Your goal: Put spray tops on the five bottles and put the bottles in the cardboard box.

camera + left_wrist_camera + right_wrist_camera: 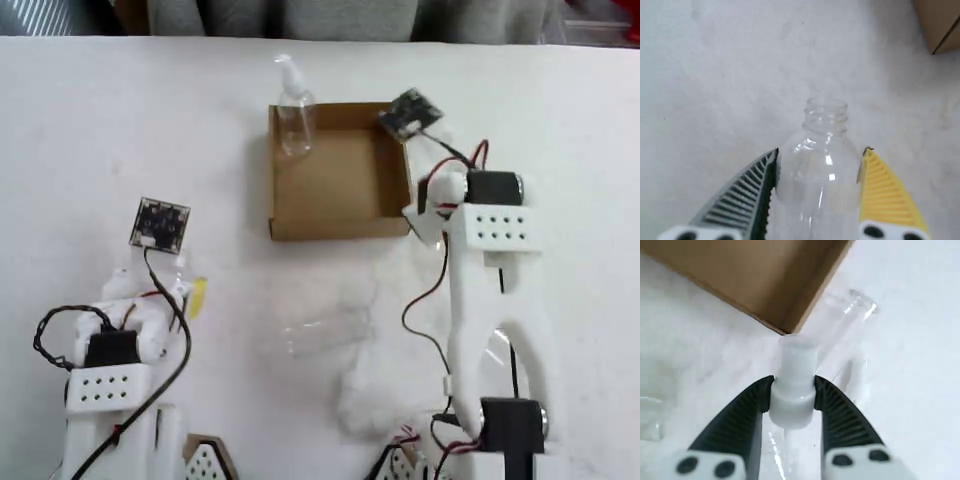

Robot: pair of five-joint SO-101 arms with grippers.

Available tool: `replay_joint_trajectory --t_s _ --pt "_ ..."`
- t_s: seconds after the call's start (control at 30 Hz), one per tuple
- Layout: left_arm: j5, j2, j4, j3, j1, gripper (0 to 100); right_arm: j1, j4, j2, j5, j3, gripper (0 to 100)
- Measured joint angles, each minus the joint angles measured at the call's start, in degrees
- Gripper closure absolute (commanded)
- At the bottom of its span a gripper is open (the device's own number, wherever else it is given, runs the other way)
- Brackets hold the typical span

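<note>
Bottle [822, 175], clear and with its neck bare, sits clenched between the grey and yellow fingers of my left gripper [821, 151], well apart from the cardboard box [340, 215]. My right gripper [793, 382] grasps a white spray top [792, 395] just beside the box's near corner. 1 capped bottle [295, 115] stands at the box's far edge; whether inside, I cannot tell. Another, uncapped bottle [325, 330] lies on the white table [100, 130] between my arms
</note>
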Motion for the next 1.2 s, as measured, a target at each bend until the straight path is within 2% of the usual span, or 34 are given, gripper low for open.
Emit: replay_joint_trajectory --t_s 0.27,0.4,0.6,0.8,1.0,1.2 --pt "0.0 0.0 0.0 0.0 0.0 82 0.0 2.9 -10.0 -24.6 0.0 98.1" --pt "0.0 -0.2 -1.3 0.0 0.0 82 -0.9 3.5 -16.9 -33.4 0.0 98.1" --pt "4.0 -0.2 -6.9 0.0 0.0 82 -7.6 2.1 -24.6 -34.9 0.0 98.1" --pt "10.5 -0.2 -11.0 -3.9 1.4 82 -8.6 -2.6 -30.2 -35.3 0.0 98.1" --pt "15.8 -0.2 -19.5 -6.4 11.0 82 -8.9 -8.6 -39.8 -35.4 0.0 98.1" --pt "16.9 -0.2 -23.7 -6.4 21.3 82 -9.0 -15.6 -49.9 -35.4 -0.1 98.1"
